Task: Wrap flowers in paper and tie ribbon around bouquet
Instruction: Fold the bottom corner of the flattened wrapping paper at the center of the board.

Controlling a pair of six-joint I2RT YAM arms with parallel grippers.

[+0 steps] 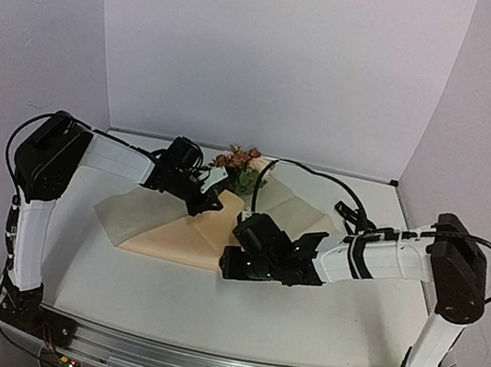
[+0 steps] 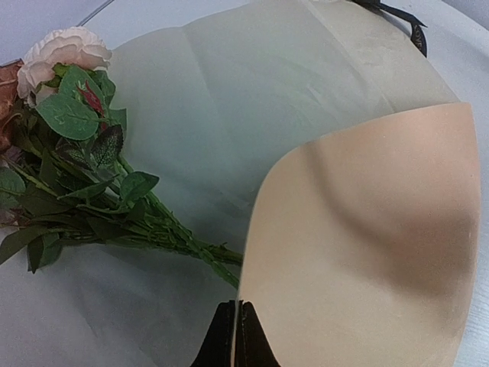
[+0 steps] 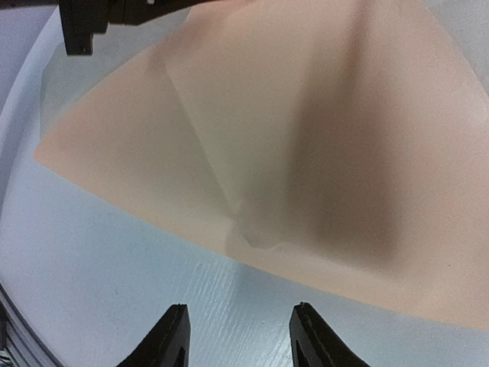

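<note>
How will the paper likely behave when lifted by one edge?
Probably floppy yet springy: the flap of paper pinched by the left gripper curls in a smooth arch. Likely light, since one pinch holds it up. Its creases suggest it keeps folds.

one flower bunch, one paper, one ribbon

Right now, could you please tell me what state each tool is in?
Left tool: closed, holding a lifted flap of the paper.
Right tool: open, holding nothing.
</note>
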